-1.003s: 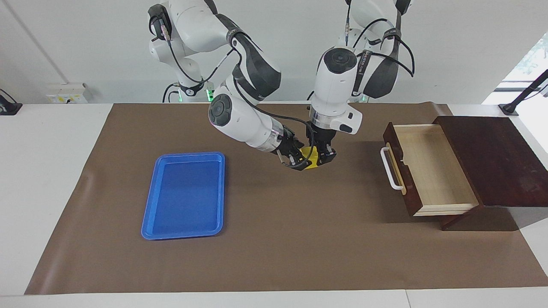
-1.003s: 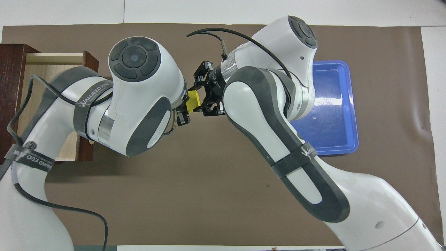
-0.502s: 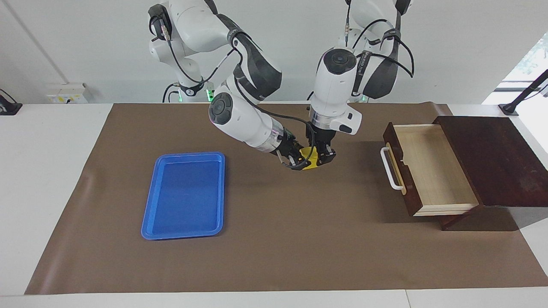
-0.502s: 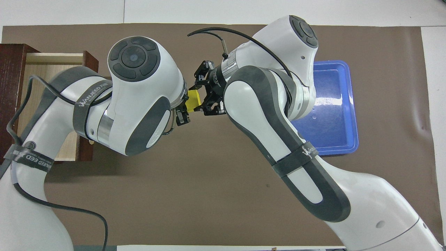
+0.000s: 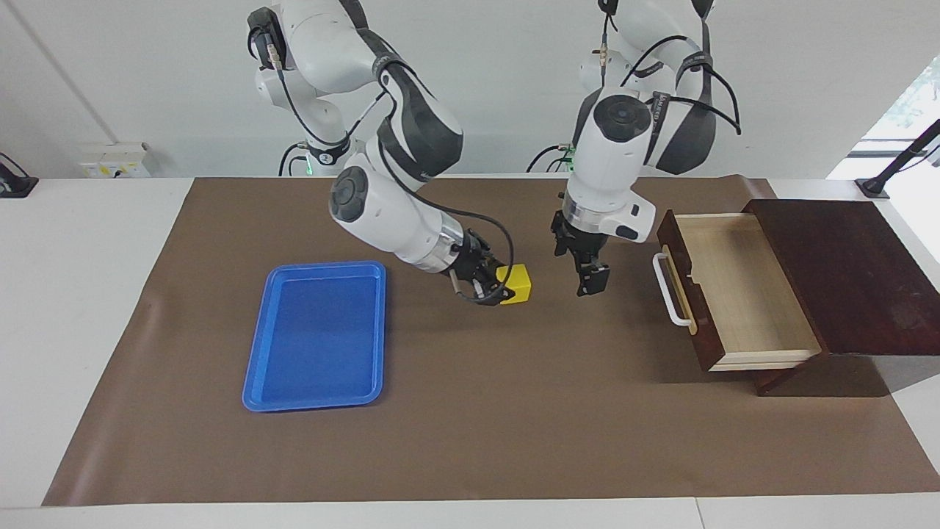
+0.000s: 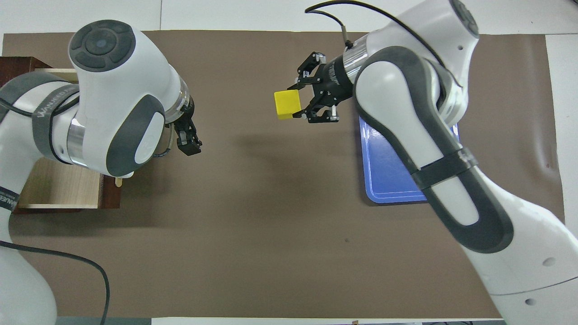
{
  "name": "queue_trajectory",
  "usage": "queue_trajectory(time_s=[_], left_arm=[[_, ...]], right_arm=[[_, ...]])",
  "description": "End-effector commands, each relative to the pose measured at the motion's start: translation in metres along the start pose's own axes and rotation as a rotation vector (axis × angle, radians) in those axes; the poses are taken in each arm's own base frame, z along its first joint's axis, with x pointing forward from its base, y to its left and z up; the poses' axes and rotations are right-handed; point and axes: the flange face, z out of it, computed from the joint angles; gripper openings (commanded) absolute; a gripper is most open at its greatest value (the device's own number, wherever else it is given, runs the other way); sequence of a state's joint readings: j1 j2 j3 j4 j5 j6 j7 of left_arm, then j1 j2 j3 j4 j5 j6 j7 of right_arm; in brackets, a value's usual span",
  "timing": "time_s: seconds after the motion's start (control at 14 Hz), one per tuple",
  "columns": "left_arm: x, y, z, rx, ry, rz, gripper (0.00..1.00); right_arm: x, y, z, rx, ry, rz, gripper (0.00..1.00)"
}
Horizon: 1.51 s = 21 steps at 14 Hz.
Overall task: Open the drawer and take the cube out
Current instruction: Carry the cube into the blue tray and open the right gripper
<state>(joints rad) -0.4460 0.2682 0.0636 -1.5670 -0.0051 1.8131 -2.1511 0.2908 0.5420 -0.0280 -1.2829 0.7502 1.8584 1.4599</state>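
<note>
Over the mat (image 5: 470,411) | right gripper (image 5: 493,288) gripping cube (image 5: 516,283) | left gripper (image 5: 590,275) hanging spread, holding nothing | drawer (image 5: 742,294) and tray (image 5: 317,334) sitting bare.

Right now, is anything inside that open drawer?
The drawer shows only its bare pale wood floor in the facing view. From overhead the left arm covers part of it. The yellow cube is out, held by the right gripper above the mat.

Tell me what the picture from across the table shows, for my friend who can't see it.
The right gripper holds a yellow cube in the air above the brown mat, between a blue tray and an open, empty-looking drawer. The left gripper hangs open beside the cube, not touching it.
</note>
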Motion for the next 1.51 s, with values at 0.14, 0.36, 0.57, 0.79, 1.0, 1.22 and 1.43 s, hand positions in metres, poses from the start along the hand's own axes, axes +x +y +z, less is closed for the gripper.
queue_trajectory(time_s=[0.14, 0.36, 0.57, 0.79, 1.0, 1.22, 1.43], left_arm=[[0.065, 0.017, 0.006, 0.036, 0.065, 0.09, 1.0], [0.123, 0.034, 0.021, 0.016, 0.046, 0.139, 1.0], [0.132, 0.018, 0.051, -0.005, 0.036, 0.199, 1.0], [0.163, 0.031, 0.05, -0.022, 0.031, 0.253, 1.0], [0.183, 0.039, 0.049, -0.023, 0.05, 0.297, 1.0], [0.216, 0.047, 0.051, -0.021, 0.072, 0.269, 1.0], [0.248, 0.054, 0.051, -0.017, 0.073, 0.322, 1.0]], right_arm=[[0.129, 0.008, -0.069, 0.005, -0.032, 0.071, 0.0], [0.198, 0.023, -0.09, 0.008, -0.021, 0.097, 0.0], [0.244, 0.032, -0.094, 0.034, 0.004, 0.119, 0.0], [0.266, 0.04, -0.077, 0.053, 0.026, 0.102, 0.0], [0.28, 0.036, -0.056, 0.042, 0.014, 0.102, 0.0], [0.292, 0.037, -0.043, 0.035, 0.02, 0.087, 0.0], [0.296, 0.039, -0.032, 0.02, 0.018, 0.065, 0.0]])
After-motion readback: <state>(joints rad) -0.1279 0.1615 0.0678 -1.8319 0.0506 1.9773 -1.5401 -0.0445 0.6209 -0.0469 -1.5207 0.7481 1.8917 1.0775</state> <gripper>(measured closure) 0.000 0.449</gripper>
